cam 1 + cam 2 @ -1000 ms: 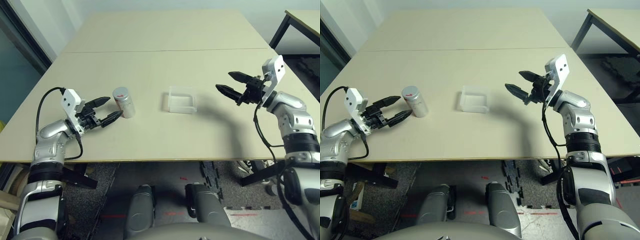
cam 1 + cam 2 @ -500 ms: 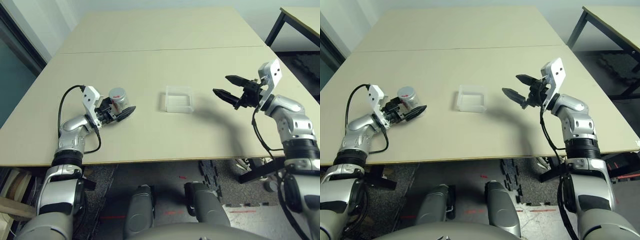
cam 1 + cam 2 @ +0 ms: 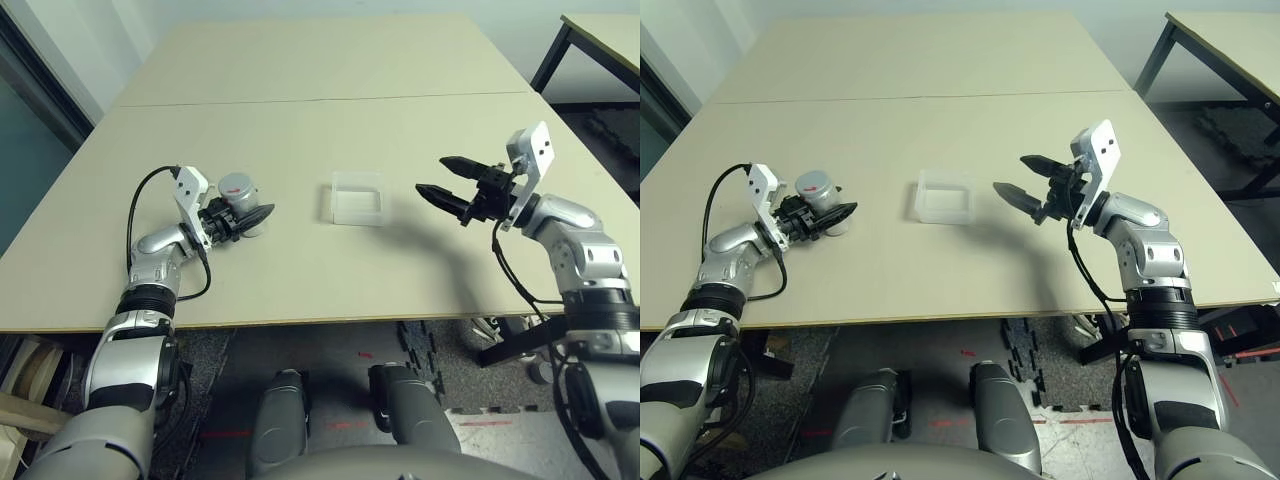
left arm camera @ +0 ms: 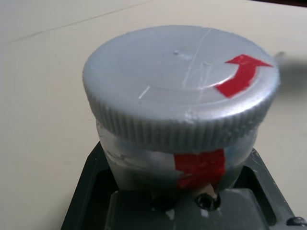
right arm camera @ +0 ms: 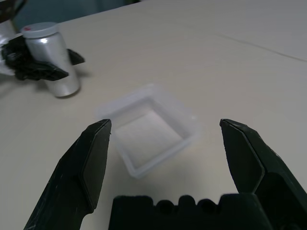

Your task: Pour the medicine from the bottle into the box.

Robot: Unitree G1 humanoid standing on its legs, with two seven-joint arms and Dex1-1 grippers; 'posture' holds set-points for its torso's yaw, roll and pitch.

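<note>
Left gripper is clamping the capped bottle; right gripper is hovering wide open right of the box. Next: uncapping.

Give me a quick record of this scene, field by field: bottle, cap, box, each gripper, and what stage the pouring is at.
bottle: bottle upright on the table, to the robot's left of the box
cap: grey cap on, red arrow on top
box: clear box mid-table, open, looks empty
left gripper: left gripper jaws shut on the bottle's body below the cap
right gripper: right gripper jaws open, holding nothing, beside the box
stage: bottle gripped, not lifted or opened; nothing poured
</note>
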